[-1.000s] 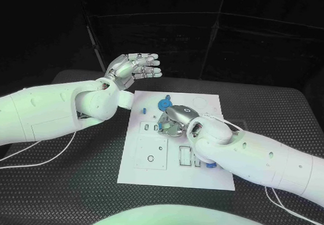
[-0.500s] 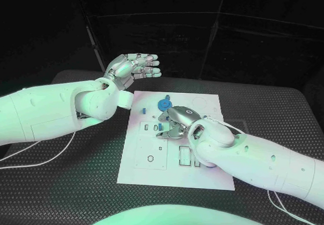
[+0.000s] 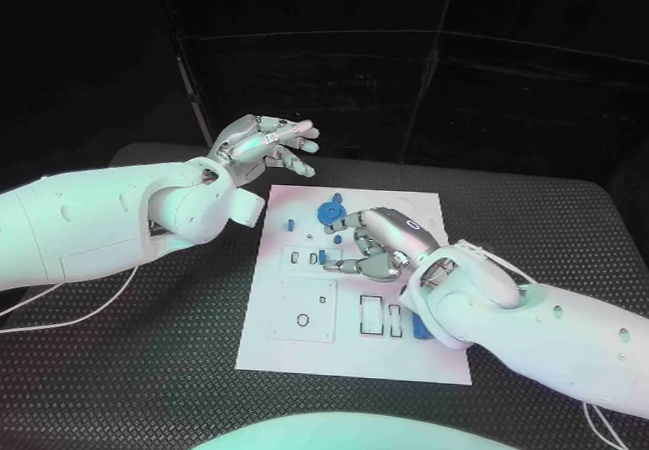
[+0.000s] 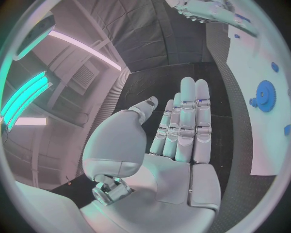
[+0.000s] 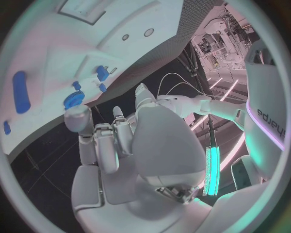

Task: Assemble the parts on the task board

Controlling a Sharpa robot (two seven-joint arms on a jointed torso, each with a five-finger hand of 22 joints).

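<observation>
While the right hand (image 3: 375, 245) hangs over the board's middle, status is as follows:

board: white plate (image 3: 299, 334), centre of the table, long axis running 12 to 6 in the head view.
parts: blue gear (image 3: 330, 209) near the board's 12 o'clock end; small blue piece (image 3: 288, 220) at its 9 o'clock; more small blue pieces (image 3: 315, 257) in the mid-board slots; another blue piece (image 3: 423, 330) at the board's 4 o'clock edge, beside the right forearm.
right hand: fingers curled in, partly parted, above the mid-board slots. Can't tell whether they pinch a part; the right wrist view shows nothing plainly between them.
left hand (image 3: 266, 142): off the board, past its 11 o'clock corner, raised above the table. Fingers straight and side by side in the left wrist view, holding nothing.
key relation: gear lies at about 11 o'clock from the right fingertips, near but not touching. Slot pieces sit just at 9 o'clock of those fingers. Right hand is clearly nearer to both than the left.
judgement: the right hand is drawing away from the slots. Long slots run 12 to 6, so a part's long axis should line up that way before pressing in.
visibility: curled fingers leave the slots clear in the head view.
</observation>
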